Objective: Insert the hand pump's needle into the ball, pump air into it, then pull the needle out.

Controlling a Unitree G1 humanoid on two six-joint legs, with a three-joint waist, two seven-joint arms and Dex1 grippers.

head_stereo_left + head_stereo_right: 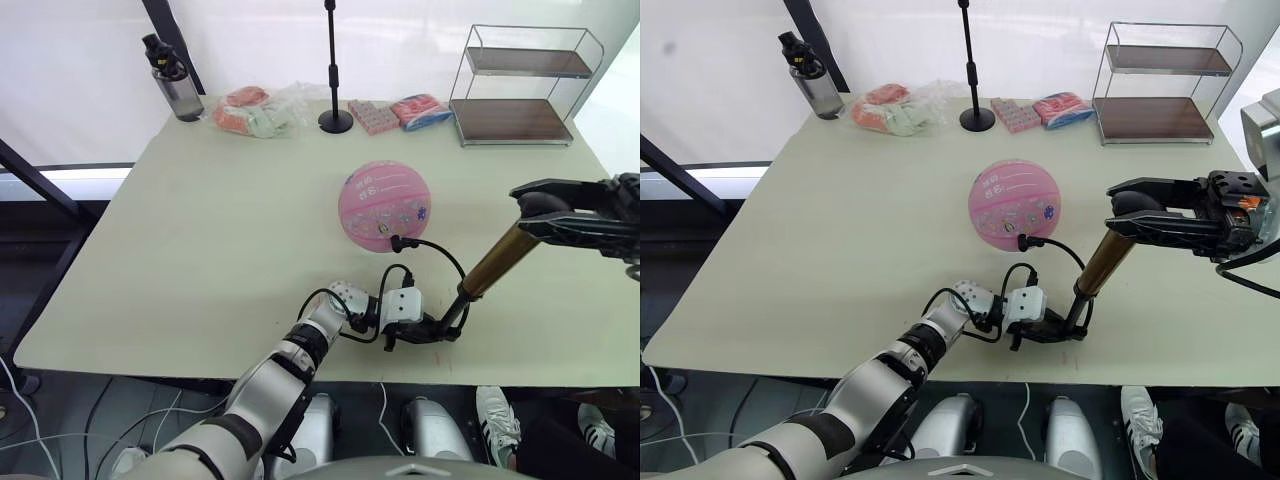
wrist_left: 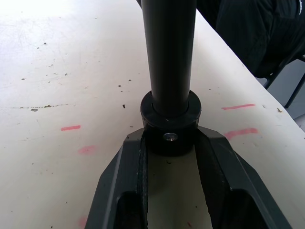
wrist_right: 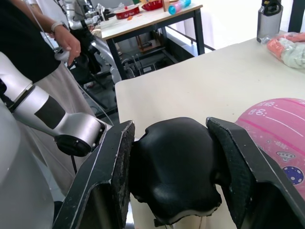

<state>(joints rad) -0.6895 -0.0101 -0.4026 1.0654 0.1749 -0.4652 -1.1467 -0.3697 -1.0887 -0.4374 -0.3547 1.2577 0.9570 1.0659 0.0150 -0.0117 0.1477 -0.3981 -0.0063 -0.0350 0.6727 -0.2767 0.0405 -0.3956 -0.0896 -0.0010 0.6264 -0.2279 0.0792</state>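
The pink ball (image 1: pixel 385 205) rests mid-table. The black fitting of the needle (image 1: pixel 398 242) sits against the ball's near side; the pin itself is hidden. A thin black hose (image 1: pixel 445 260) loops from it down to the hand pump (image 1: pixel 498 262), which leans up to the right near the table's front edge. My left gripper (image 1: pixel 432 330) is shut on the pump's black base collar (image 2: pixel 170 121), with one finger on each side. My right gripper (image 1: pixel 545 212) is shut on the pump's black handle (image 3: pixel 174 167), with the ball (image 3: pixel 281 138) to the left of it.
Along the back stand a dark bottle (image 1: pixel 175 85), a clear bag of packets (image 1: pixel 255 110), a black stand (image 1: pixel 335 120), pink packets (image 1: pixel 400 112) and a wire shelf (image 1: pixel 525 90). The table's front edge (image 1: pixel 300 372) runs just below the pump base. A person (image 3: pixel 28 47) stands on my side of the table.
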